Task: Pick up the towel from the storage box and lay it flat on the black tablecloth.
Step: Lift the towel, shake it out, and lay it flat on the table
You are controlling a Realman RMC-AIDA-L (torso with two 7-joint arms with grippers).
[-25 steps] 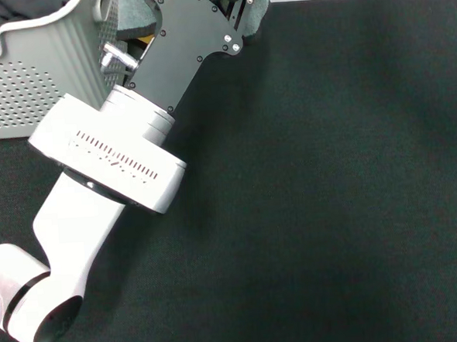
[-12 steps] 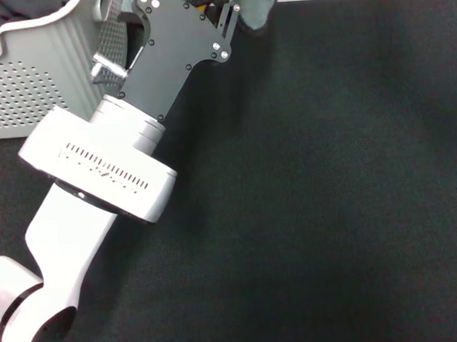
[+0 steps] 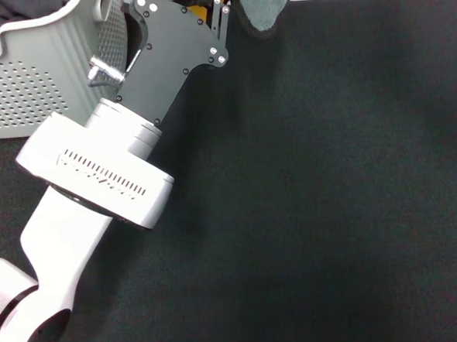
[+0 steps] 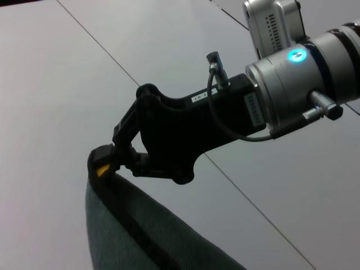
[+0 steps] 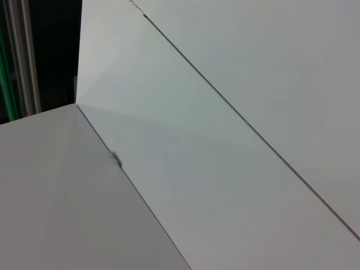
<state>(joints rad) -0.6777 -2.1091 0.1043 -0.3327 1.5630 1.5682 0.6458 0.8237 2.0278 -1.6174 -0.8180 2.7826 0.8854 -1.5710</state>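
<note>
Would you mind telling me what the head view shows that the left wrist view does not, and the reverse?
Only the head view shows the storage box and the black tablecloth. Only the left wrist view shows a pale panelled surface behind the arm and the dark edging running along the cloth. Both show the left gripper shut on the hanging towel.

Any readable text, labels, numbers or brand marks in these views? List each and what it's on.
Nothing can be read for certain.
White label on the black body of the left end effector, which grips the towel: printed characters, too small to read.
White wrist housing: a row of dark slots, vents and not lettering.
Right wrist view: no text.
</note>
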